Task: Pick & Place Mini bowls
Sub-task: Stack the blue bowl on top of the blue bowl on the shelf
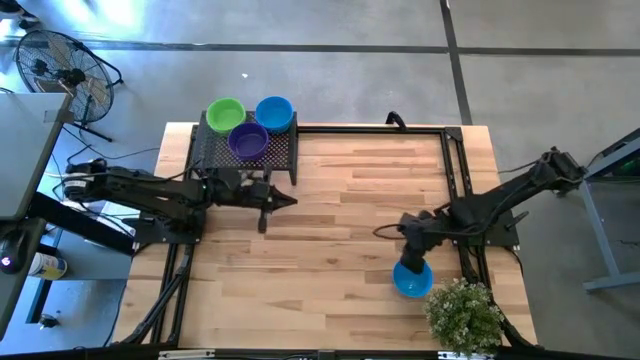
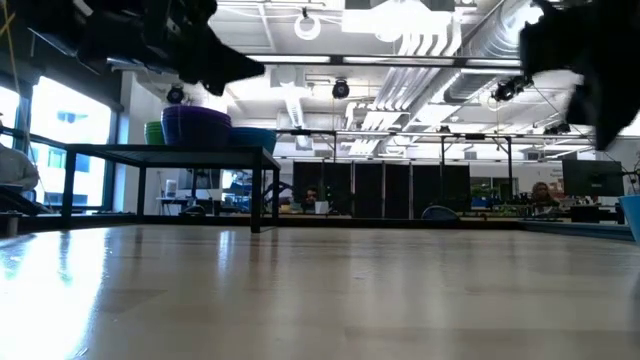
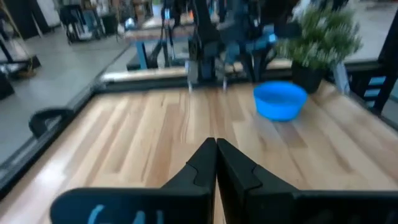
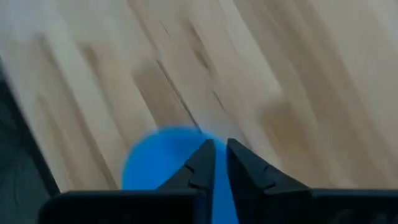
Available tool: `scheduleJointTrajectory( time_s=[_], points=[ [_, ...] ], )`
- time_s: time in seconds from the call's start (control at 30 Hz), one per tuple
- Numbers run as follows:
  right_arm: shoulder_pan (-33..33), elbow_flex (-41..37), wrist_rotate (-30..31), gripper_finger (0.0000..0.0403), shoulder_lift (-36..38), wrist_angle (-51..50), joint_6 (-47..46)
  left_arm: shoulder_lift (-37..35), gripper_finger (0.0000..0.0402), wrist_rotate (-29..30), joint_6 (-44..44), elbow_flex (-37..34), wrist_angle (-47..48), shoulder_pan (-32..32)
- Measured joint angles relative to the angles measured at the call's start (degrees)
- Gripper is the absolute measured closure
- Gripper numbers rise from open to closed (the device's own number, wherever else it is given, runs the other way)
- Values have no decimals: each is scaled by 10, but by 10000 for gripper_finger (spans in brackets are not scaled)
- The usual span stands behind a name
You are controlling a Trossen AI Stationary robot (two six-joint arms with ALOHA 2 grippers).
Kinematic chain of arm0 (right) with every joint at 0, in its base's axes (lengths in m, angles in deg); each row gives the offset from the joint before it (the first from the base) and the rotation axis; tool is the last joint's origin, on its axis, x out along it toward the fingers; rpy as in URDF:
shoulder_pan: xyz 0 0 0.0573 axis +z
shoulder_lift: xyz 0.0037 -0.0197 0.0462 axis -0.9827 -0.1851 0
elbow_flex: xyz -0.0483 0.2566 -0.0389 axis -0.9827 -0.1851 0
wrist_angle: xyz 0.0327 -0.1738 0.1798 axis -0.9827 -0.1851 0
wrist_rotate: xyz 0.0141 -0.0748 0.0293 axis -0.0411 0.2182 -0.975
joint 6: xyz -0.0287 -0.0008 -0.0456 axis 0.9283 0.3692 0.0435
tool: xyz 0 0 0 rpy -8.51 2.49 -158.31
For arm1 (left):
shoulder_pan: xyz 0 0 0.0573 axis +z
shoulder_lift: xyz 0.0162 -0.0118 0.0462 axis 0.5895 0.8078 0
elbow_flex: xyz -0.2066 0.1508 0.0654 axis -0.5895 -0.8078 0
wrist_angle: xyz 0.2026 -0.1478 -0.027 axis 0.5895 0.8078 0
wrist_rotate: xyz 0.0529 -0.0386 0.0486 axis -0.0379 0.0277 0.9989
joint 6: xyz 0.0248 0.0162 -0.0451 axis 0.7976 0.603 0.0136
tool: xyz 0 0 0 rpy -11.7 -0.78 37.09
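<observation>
Near the table's [image 1: 330,200] front right corner, the right gripper [image 1: 412,268], fingers a narrow slit apart, hangs directly over the blue bowl [image 1: 412,280], while the empty, closed left gripper [image 1: 285,201] waits beside the rack [image 1: 215,152].

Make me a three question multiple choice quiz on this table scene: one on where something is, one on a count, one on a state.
1. Where does the lone glossy blue plastic mini bowl sit?
A. on the black mesh rack
B. on the wooden table beside the potted green plant
C. on the floor

2. How many small bowls are on the black mesh rack?
A. one
B. three
C. five

3. How do the left gripper jaws stand?
A. shut, holding nothing
B. wide open
C. clamped on a bowl

Answers:
1 B, the high view shows it next to the plant.
2 B, one green, one blue and one purple.
3 A, the left wrist view shows the fingers together and empty.
</observation>
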Motion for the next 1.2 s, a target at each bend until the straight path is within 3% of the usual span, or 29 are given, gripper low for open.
scheduleJointTrajectory(
  time_s=[0.23, 0.37, 0.5, 0.73, 1.0, 1.2],
  points=[
    [69, 0, -82, 299, 4, -134, -171, 38, 397, 17, 4, -1, -22, -20],
    [105, -2, -98, 264, 4, -133, -235, 46, 397, 17, 4, -1, -27, -19],
    [129, -23, -78, 255, 4, -105, -283, 47, 397, 17, 4, -1, -26, -19],
    [128, -106, -60, 287, 4, 32, -301, 47, 397, 17, 3, -1, -21, -19],
    [102, -124, -32, 392, 3, 136, -261, 47, 397, 16, 0, -1, -20, -19],
    [77, -103, -17, 389, 4, 135, -229, 47, 397, 16, 0, -1, -14, -19]
  ],
)
